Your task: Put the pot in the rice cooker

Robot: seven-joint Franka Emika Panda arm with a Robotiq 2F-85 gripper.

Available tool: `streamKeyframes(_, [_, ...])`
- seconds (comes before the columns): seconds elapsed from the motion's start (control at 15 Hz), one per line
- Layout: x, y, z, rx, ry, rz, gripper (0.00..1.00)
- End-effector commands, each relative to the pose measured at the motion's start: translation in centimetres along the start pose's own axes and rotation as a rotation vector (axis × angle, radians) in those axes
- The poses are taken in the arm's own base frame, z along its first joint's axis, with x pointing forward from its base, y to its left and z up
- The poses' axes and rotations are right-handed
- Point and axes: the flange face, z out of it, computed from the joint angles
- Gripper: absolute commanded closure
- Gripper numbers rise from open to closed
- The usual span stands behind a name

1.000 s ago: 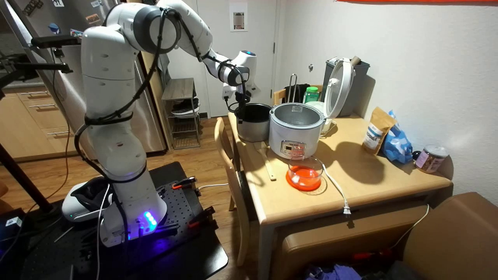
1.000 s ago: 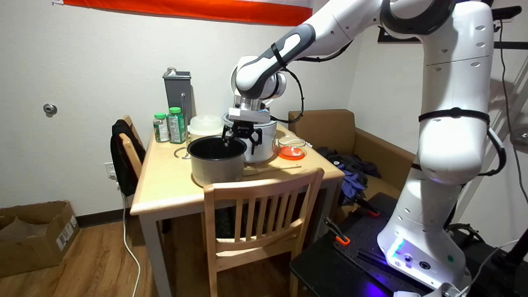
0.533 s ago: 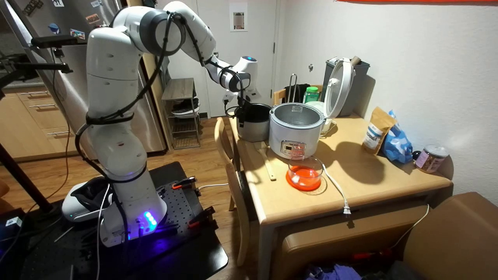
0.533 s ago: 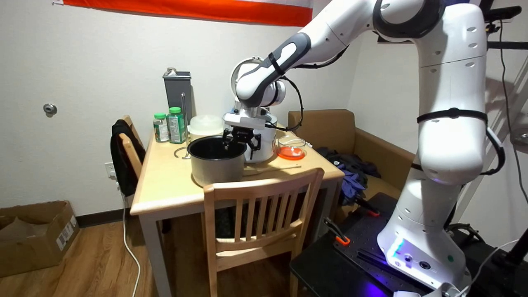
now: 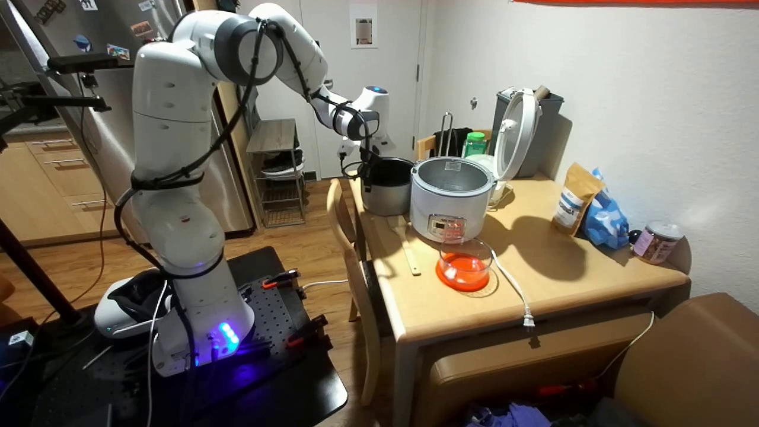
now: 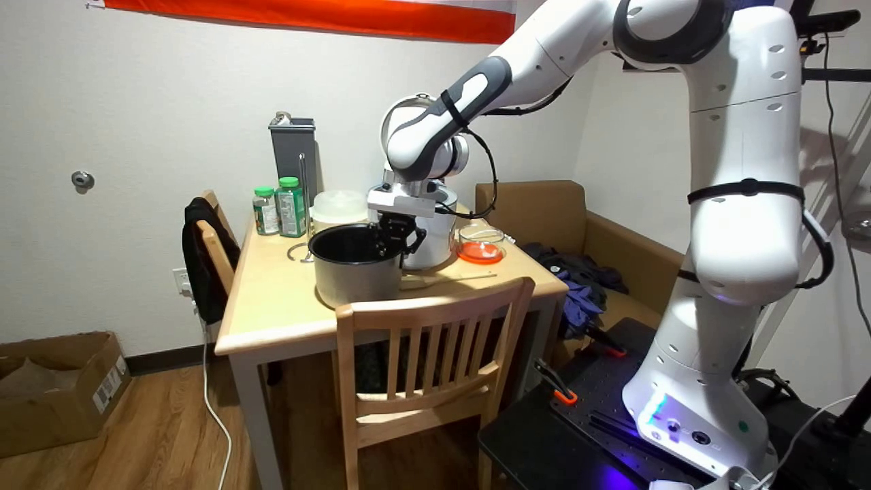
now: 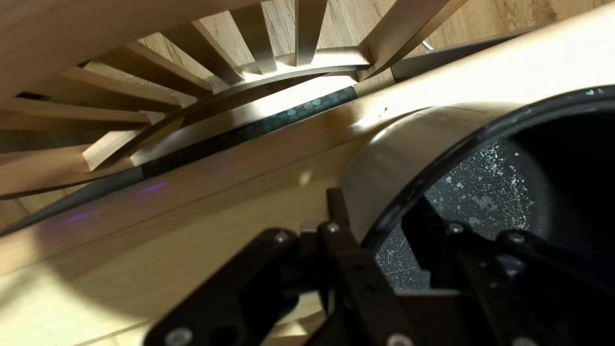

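While the pot (image 6: 357, 280) sits upright on the table (image 5: 536, 290), just beside the rice cooker (image 5: 445, 206) and not in it, the gripper (image 7: 376, 218) is at the pot's rim, one finger outside the wall, the other inside. Is it pinching yet? I can't tell (a strip of the pot's floor shows by the inner finger, but the angle is a tricky one). So this looks like the grasping step, with the carry yet to begin. In an exterior view the rice cooker stands ready, lid (image 5: 518, 133) tipped up, mouth uncovered. Next, I'd say, comes a firm pinch on that rim, then a straight lift until the base clears the cooker's top, then a sideways shift over the opening. Held by one edge, the pot could well sag, so it wants slow levelling before going in.
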Motion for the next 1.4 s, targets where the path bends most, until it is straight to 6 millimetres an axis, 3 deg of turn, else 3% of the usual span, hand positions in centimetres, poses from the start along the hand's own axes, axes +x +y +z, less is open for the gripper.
streamKeyframes(0.0, [-0.4, 0.0, -1.2, -0.007, 0.042, 0.021, 0.95])
streamKeyframes(0.13, [-0.3, 0.0, -1.4, -0.009, 0.051, 0.030, 1.00])
streamKeyframes(0.8, [-0.7, -0.3, -2.1, -0.003, 0.058, 0.019, 0.98])
streamKeyframes(1.33, [-2.7, -1.0, -9.3, 0.022, 0.072, -0.062, 0.98])
